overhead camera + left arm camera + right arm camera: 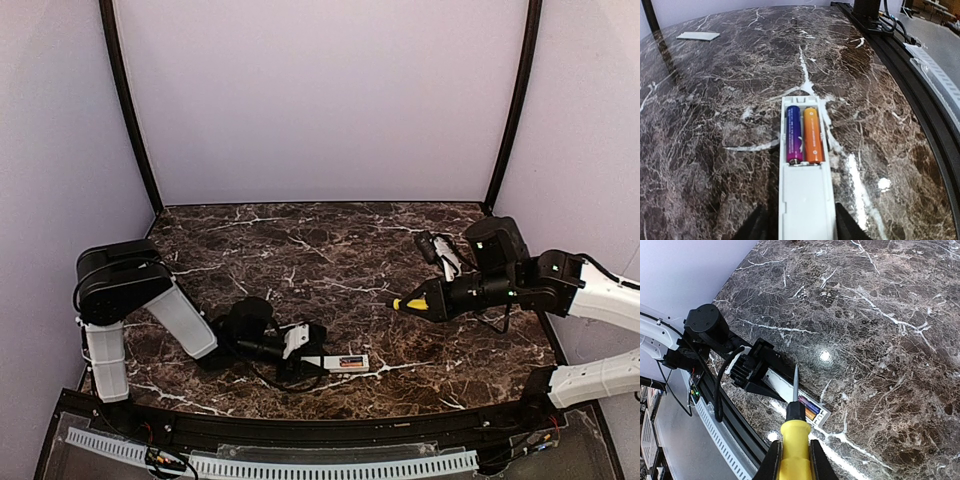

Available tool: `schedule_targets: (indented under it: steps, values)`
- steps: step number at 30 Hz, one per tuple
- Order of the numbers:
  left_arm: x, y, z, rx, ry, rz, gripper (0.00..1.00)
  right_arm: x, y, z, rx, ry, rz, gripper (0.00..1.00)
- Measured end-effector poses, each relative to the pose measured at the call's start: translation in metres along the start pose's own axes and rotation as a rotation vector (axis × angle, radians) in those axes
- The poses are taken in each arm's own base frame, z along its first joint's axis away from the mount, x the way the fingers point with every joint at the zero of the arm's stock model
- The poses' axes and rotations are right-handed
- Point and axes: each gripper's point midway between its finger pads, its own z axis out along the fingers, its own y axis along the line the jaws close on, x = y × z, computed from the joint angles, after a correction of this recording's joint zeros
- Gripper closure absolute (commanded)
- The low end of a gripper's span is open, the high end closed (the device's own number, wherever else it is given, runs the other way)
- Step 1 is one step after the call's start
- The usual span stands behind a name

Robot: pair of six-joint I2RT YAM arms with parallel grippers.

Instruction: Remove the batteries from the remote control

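While the right hand (795, 459) clamps the screwdriver (796, 432), the remote control (805, 200) lies within the left hand (802, 227), its grip unclear.

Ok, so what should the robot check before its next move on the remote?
1. Cover off: ok. The cover strip lies well away from the remote control, and the recess is open.
2. Batteries reachable: ok. Both batteries sit side by side in the recess, one purple and one orange.
3. Left claw holding the remote: cannot tell. Its fingers stand on either side, but whether they touch is unclear.
4. Right claw gripping the screwdriver: ok.
5. Screwdriver tip at the batteries: not ok. The top view shows it apart from the remote.
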Motion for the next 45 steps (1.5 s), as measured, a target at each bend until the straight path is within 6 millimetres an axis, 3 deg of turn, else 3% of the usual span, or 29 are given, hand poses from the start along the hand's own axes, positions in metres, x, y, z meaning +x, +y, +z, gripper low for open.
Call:
schedule_targets:
  steps: [3,7,17,21,27,40,45]
  values:
    - [-0.001,-0.001,0.002,0.017,0.002,-0.004,0.82,0.000,0.000,0.000,0.001,-0.003,-0.005,1.00]
    - [-0.002,-0.001,0.002,0.026,0.003,-0.005,0.98,-0.001,0.000,0.000,0.002,-0.003,-0.011,1.00]
    - [-0.003,0.001,-0.010,-0.016,0.029,-0.009,1.00,-0.004,0.000,-0.007,0.004,-0.033,-0.023,1.00]
    - [-0.025,0.010,-0.024,-0.079,0.026,0.026,1.00,-0.006,-0.001,-0.008,0.011,-0.041,-0.028,1.00]
    - [-0.076,0.024,-0.057,-0.205,-0.030,0.084,1.00,-0.008,-0.003,-0.009,0.027,-0.054,-0.043,1.00]
    - [-0.153,0.054,-0.130,-0.490,-0.069,0.086,1.00,-0.020,-0.006,-0.012,0.034,-0.099,-0.086,1.00]
    - [-0.164,0.059,-0.148,-0.527,-0.010,0.132,1.00,-0.028,0.002,-0.019,0.005,-0.141,-0.135,1.00]
